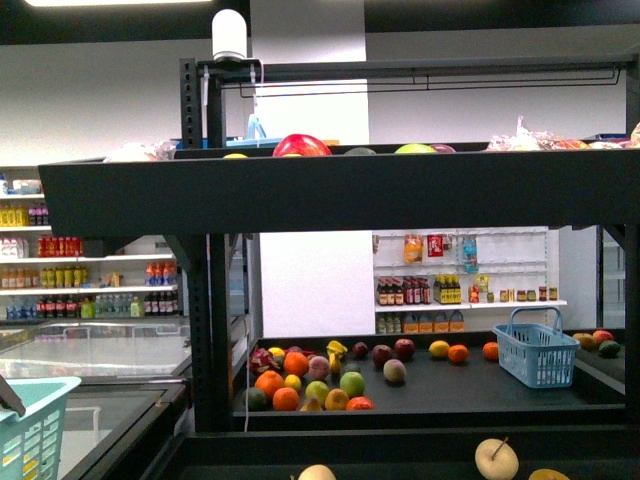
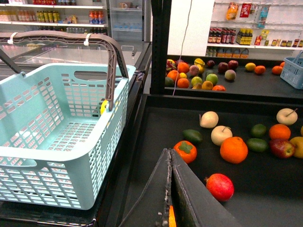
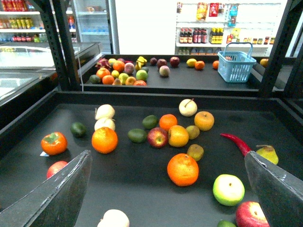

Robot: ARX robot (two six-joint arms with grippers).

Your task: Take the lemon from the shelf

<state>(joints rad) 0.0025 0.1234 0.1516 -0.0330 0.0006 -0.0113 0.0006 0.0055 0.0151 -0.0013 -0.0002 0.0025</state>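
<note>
Front: we see the shelf [image 1: 340, 190]; no claw in view. Left wrist: left claw [image 2: 171, 189] closed, empty, beside the teal basket [image 2: 61, 142]. Right wrist: right claw [image 3: 165, 189] wide open, empty; lemon [image 3: 191, 62] on the far tier.

Shelf [image 3: 142, 182]: black metal rack, tray floors matt and slightly grained, uprights with a dull painted finish. Left basket [image 2: 57, 137]: pale teal moulded plastic, perforated walls, smooth with a soft sheen; its handle [image 2: 111, 61] is brown-grey plastic. Small blue basket [image 3: 236, 66]: latticed plastic. Lemon [image 3: 191, 62]: yellow skin, too small to judge texture. Oranges such as the nearest one [image 3: 182, 169]: finely pitted, low gloss. Red chilli [image 3: 236, 142]: glossy. Right gripper fingers [image 3: 57, 194]: dark grey, matt, plastic-looking.
</note>
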